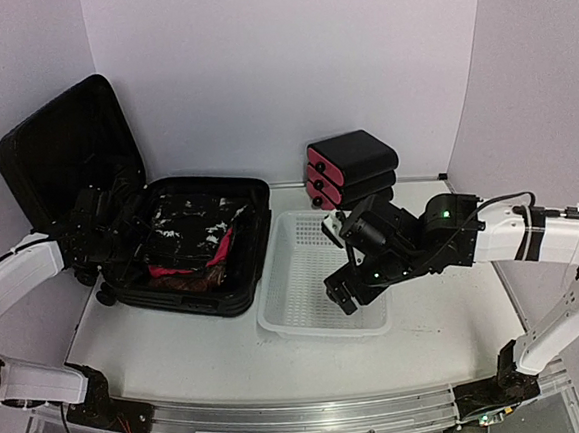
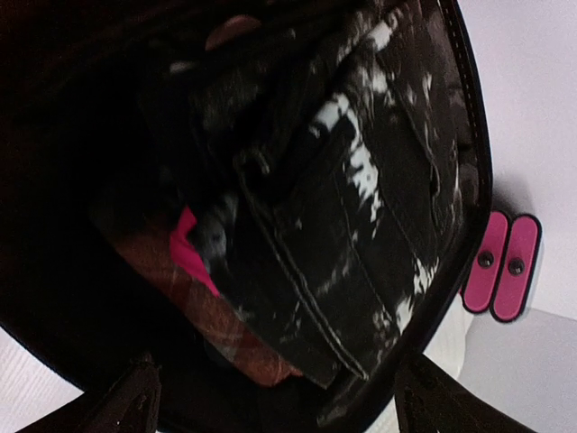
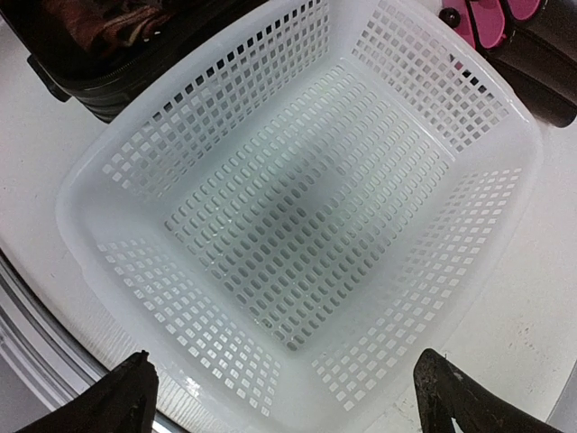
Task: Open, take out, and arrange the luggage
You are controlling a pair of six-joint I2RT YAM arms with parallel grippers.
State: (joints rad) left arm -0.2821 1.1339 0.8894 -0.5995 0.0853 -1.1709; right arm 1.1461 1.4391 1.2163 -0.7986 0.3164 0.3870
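The large black hard-shell suitcase lay open left of centre on the white bench, lid up. The left end effector hung over its black-and-white garment, fingers spread; the right end effector, likewise spread and empty, hovered over the white mesh plastic basket.

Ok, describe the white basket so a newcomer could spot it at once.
Find the open black suitcase on the table's left. Just right of it, below the right gripper, sits the white basket. It alone is pale and mesh-walled; the boxes behind it are black with pink fronts.
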